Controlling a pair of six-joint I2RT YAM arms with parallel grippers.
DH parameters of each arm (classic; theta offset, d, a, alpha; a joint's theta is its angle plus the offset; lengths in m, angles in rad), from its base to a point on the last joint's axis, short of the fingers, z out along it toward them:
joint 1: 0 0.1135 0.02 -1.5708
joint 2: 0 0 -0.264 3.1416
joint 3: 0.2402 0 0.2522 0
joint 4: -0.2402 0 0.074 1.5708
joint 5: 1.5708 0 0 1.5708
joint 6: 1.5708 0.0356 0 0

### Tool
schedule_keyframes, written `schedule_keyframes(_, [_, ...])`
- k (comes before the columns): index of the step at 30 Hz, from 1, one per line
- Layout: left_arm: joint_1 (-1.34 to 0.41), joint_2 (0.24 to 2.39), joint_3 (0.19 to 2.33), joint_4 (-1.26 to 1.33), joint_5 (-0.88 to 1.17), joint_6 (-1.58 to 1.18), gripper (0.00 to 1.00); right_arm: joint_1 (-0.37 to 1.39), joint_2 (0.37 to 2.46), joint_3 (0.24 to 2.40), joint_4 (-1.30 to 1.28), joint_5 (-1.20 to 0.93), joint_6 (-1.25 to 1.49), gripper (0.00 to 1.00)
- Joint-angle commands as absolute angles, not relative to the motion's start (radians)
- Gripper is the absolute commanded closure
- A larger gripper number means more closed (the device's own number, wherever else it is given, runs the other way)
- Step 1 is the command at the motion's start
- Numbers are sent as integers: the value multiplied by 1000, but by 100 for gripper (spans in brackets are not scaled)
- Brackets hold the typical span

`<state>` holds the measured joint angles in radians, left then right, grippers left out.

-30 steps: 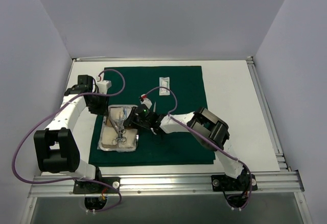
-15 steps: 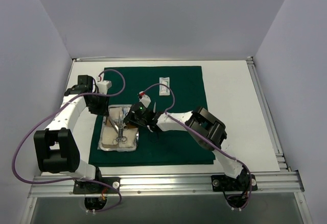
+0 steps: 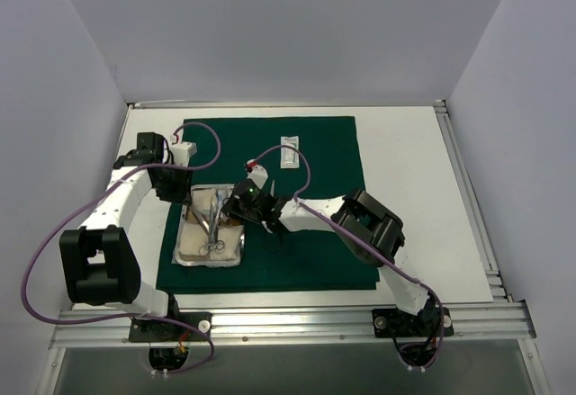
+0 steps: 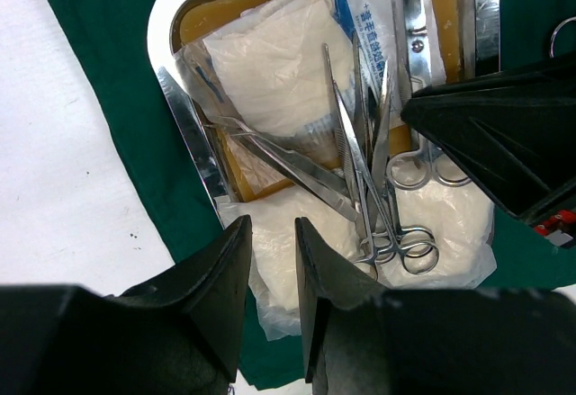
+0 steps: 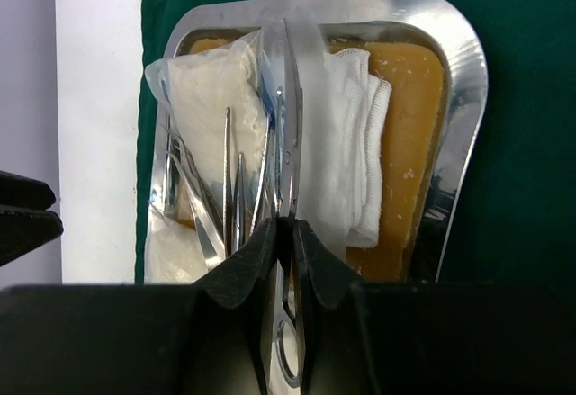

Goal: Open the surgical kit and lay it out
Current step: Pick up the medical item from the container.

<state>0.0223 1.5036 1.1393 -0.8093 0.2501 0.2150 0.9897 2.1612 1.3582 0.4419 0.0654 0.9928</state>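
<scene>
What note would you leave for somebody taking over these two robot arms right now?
Left gripper: part open over a corner of the steel tray, gripping nothing I can see.
Right gripper: pinched on a ring-handled steel instrument lying among the others in the tray.
Done: green drape spread flat; one white packet laid out on its far side.
To do: forceps, tweezers and gauze packets sit in the tray; lay them out on the drape.

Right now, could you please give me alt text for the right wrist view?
The right gripper pinches a ring-handled steel instrument lying lengthwise in a steel tray. Around it lie white gauze packets, more steel tools and a tan liner, all on a dark green cloth.
</scene>
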Motion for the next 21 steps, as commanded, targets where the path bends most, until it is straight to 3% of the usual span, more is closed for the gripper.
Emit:
schedule_keyframes(1, [28,1483,1146,-813,272,225,65,991,2072,1332,419,103,962,100])
schedule_keyframes(14, [29,1485,1152,-818,276,225,65,970,2022,1301,400,64,956,100])
schedule_keyframes(21, [29,1482,1152,-824,284,233,65,965,2011,1255,523,-47,913,100])
